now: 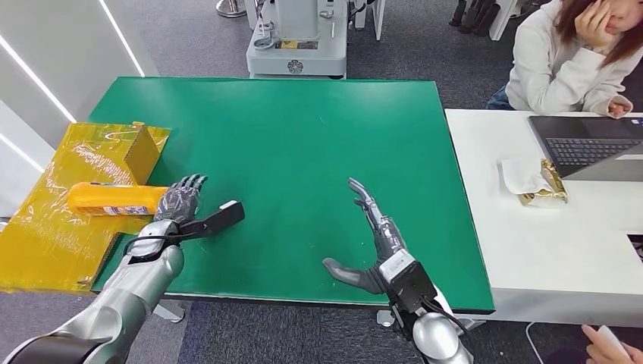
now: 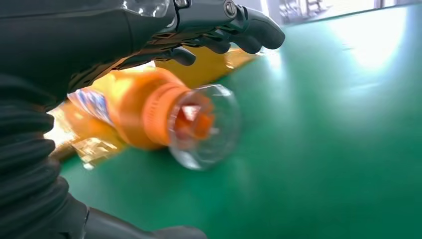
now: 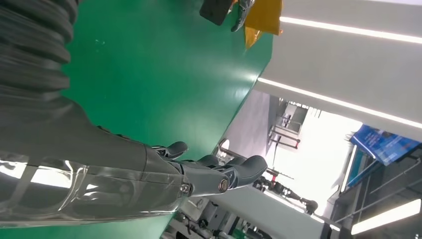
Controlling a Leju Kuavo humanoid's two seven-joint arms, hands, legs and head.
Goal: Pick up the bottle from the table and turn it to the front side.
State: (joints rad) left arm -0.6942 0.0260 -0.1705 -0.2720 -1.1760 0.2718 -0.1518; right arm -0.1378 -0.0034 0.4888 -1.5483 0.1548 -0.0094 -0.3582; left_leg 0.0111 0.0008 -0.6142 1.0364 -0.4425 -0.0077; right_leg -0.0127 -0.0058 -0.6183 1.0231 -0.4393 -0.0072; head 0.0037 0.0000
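An orange bottle (image 1: 114,199) with a clear cap lies on its side at the left edge of the green table (image 1: 303,129), its body over yellow wrapping. My left hand (image 1: 180,202) hovers over the cap end. In the left wrist view the fingers (image 2: 234,25) arch above the bottle (image 2: 144,107) with a gap, and the thumb lies below it; nothing is gripped. My right hand (image 1: 373,241) stands on edge above the table's front middle, fingers spread and empty, also seen close in the right wrist view (image 3: 199,174).
A yellow foil-wrapped box (image 1: 68,227) lies on the table's left side. A white desk (image 1: 531,250) on the right carries a laptop (image 1: 584,144) and a gold packet (image 1: 550,186); a person (image 1: 569,61) sits behind it. A machine base (image 1: 296,45) stands beyond the far edge.
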